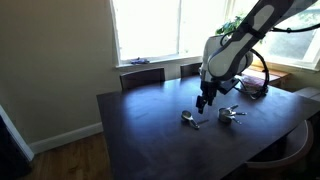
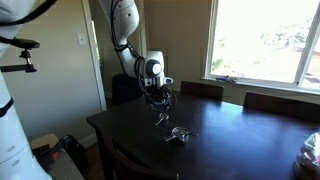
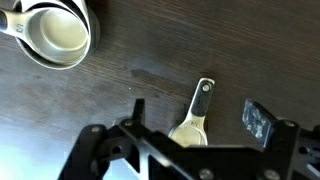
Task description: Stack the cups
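A silver measuring cup (image 3: 192, 128) lies on the dark table with its handle pointing away; my gripper body hides part of its bowl. My gripper (image 3: 197, 118) hangs open just above it, one finger on either side of the cup (image 1: 190, 119). Two more cups (image 3: 55, 30) sit close together at the top left of the wrist view, one seemingly nested in the other. In both exterior views the gripper (image 2: 160, 98) hovers over the single cup (image 2: 160, 120), with the pair (image 2: 180, 134) a short way off. The pair (image 1: 230, 115) rests apart from the gripper (image 1: 205, 100).
The dark wooden table (image 1: 150, 135) has chairs (image 1: 142, 76) along its window side. Some clutter (image 1: 252, 88) sits near the arm's base at the table's far corner. A crinkled clear bag (image 2: 311, 150) lies at one table edge.
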Robot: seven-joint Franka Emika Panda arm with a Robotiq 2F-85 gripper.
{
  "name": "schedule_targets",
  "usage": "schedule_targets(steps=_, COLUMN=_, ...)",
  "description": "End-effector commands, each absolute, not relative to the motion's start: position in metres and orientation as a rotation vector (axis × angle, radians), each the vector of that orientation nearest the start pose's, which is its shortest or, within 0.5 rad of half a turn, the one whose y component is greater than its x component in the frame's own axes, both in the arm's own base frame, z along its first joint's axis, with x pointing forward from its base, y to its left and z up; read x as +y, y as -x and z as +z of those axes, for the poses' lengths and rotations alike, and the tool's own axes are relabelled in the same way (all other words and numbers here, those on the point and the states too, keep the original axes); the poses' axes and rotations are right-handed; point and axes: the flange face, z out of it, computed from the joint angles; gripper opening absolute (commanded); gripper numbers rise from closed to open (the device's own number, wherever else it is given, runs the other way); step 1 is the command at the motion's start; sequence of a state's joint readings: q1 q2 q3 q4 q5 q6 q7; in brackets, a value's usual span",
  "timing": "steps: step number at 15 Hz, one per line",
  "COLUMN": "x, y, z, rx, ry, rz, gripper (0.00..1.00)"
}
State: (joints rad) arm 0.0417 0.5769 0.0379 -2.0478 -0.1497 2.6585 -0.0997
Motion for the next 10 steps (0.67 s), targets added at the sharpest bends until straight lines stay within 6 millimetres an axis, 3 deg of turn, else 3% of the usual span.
schedule_targets(steps=1, x=0.072, y=-0.605, z=0.145, rx=-0.486, ry=3.123, rz=-0.086, gripper=1.00)
schedule_targets(steps=5, x=0.097, y=-0.630, z=0.130, rx=-0.531, ry=3.108, rz=-0.084, gripper=1.00)
schedule_targets(steps=10, x=0.110, y=-0.660, z=0.106, rx=-0.508, ry=3.075, rz=-0.074, gripper=1.00)
